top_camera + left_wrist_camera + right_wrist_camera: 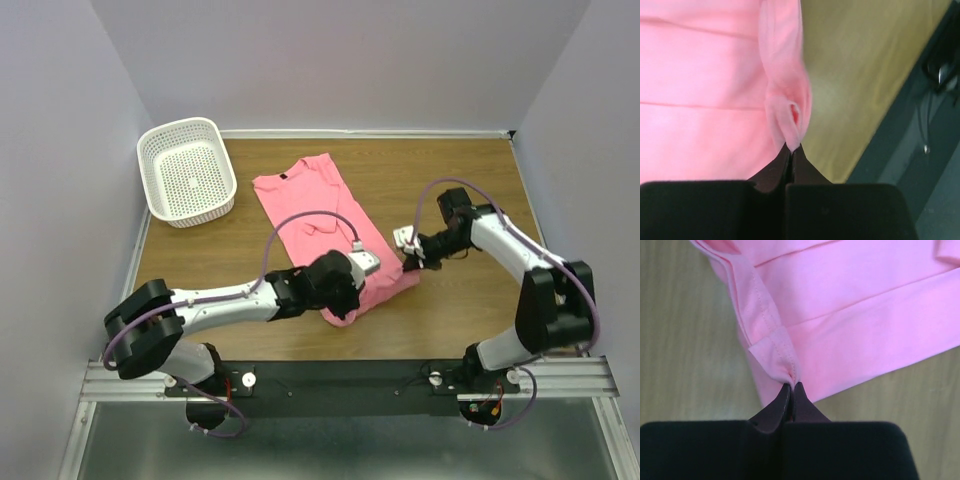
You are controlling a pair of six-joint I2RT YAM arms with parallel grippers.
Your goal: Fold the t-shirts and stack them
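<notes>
I'm watching both arms working the same end of the pink t-shirt [318, 205], which is lying on the wooden table [460, 180] with its hem end lifted. The left gripper [792, 149] is clenched, with its jaws pressed together on a small puckered fold at the shirt's edge. From those fingertips the cloth is spreading ahead and off to the left, and bare wood is showing to the right. The right gripper [791, 386] is clamped down too, pinching a turned-over corner of the stitched hem. Here it's mirrored, with the shirt fanning out ahead and to the right and wood showing on the left.

So I'm reading this as each arm holding one corner of the hem end, with the hem running between them.

The relation that matters is the shirt's long axis, which is running away from both grippers on a diagonal, hem at their tips and collar at the far end. That collar is pointing towards the white perforated basket [150, 175], which is sitting apart from the cloth. From overhead, the collar is lying closer to the left gripper's side, so the right arm is looking at the longer reach.

I'm judging the next move to be a carry of the lifted hem along that axis towards the collar. The two arms will need to travel together so the cloth between them isn't sagging or twisting.
</notes>
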